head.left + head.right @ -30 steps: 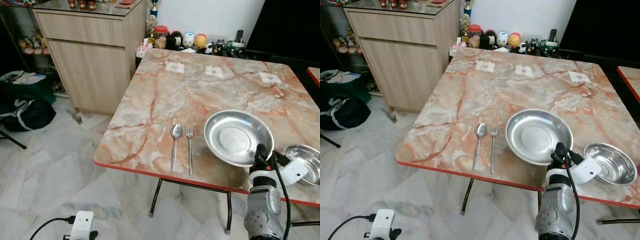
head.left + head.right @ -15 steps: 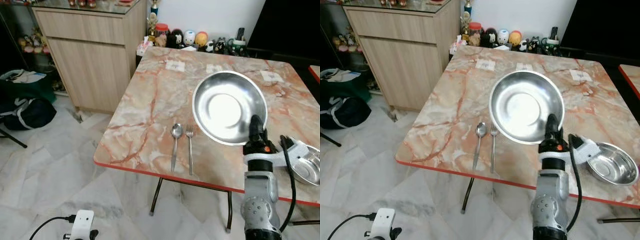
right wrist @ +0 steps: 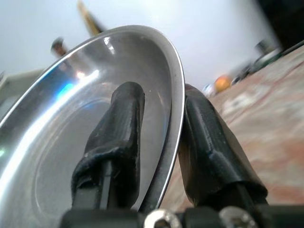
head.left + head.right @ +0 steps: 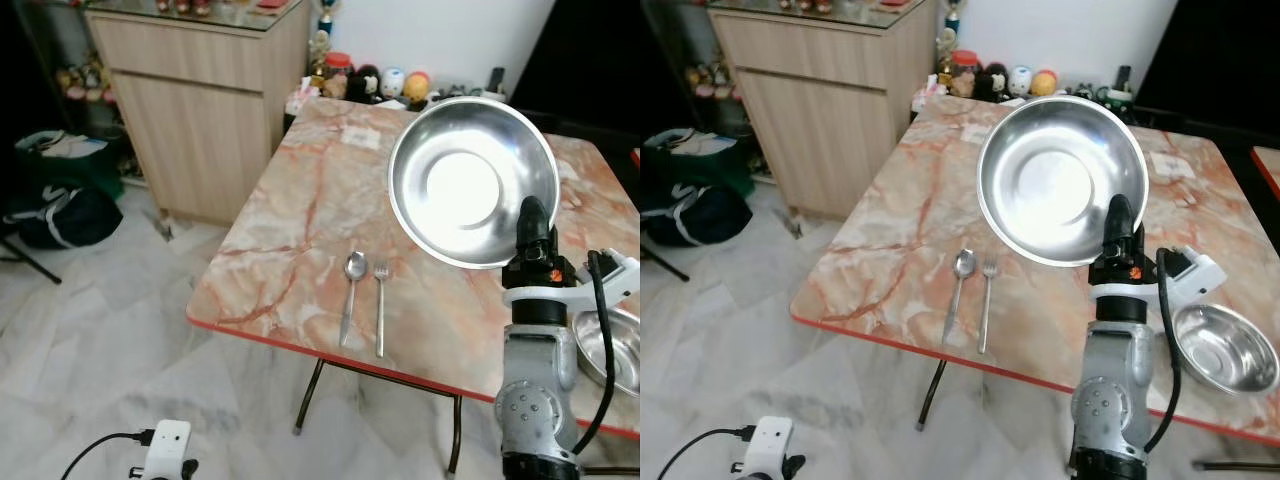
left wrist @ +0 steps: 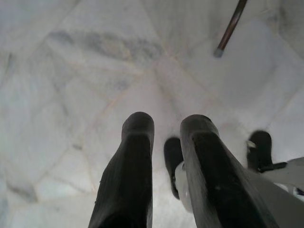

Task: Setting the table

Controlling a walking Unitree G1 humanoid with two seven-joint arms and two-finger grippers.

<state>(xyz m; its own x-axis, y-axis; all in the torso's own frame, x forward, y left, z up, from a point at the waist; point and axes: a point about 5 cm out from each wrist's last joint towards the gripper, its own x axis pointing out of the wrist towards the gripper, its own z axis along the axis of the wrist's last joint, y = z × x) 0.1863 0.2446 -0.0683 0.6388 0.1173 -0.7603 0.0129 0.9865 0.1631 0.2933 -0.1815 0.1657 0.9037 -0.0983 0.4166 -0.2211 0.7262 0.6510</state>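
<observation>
Bright even daylight, glare off the steel plate (image 4: 470, 180), left wrist view softly blurred, dim left corner

Right arm raised upright, right hand (image 3: 159, 142) clamped on a steel plate (image 4: 1060, 180); left hand (image 5: 166, 137) hanging, fingers slightly parted.

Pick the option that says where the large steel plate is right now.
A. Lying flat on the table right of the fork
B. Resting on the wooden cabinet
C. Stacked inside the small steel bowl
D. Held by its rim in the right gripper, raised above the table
D: the right gripper has its two black fingers clamped on either side of the rim of the steel plate, which is lifted and tilted above the marble table.
</observation>
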